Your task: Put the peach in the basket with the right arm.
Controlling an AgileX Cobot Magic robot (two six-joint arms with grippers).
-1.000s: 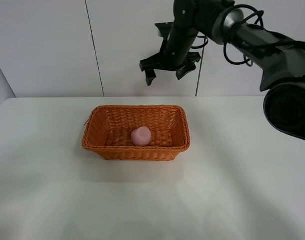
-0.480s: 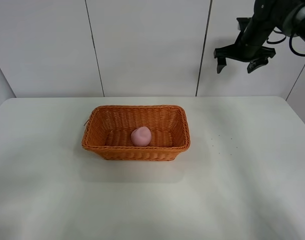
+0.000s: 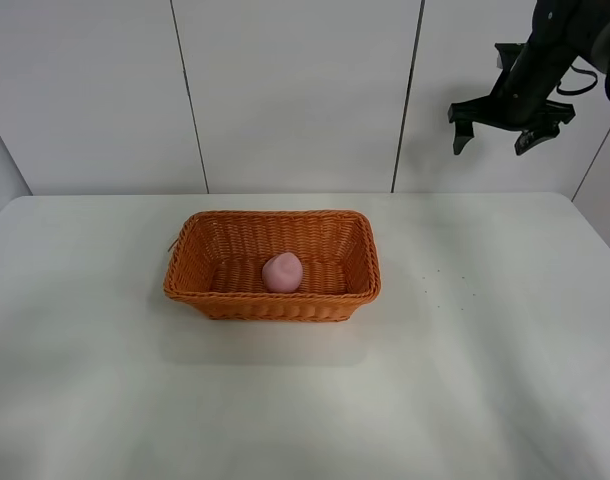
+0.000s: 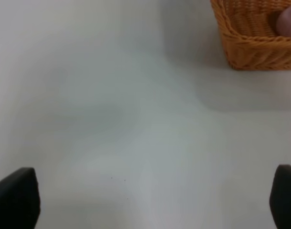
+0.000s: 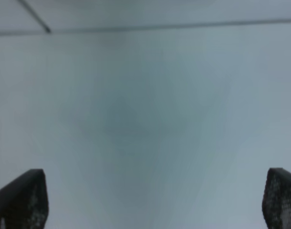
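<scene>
On your left, the table (image 3: 95, 380) is plain white. The left gripper (image 4: 150, 200) shows only in its wrist view, its two dark fingertips far apart at the frame's edges, nothing between them.

Toward the middle you see the basket (image 3: 272, 225), orange-brown wicker with sloped sides and a braided rim. The peach (image 3: 282, 272) lies inside on its floor, near the front wall: small, pale pink, matte, rounded, far smaller than the basket. No label or writing is readable on either.

On your right, the right arm (image 3: 545, 50) hangs high against the wall, well apart from the basket. Its right gripper (image 3: 502, 128) is spread wide and holds nothing.
</scene>
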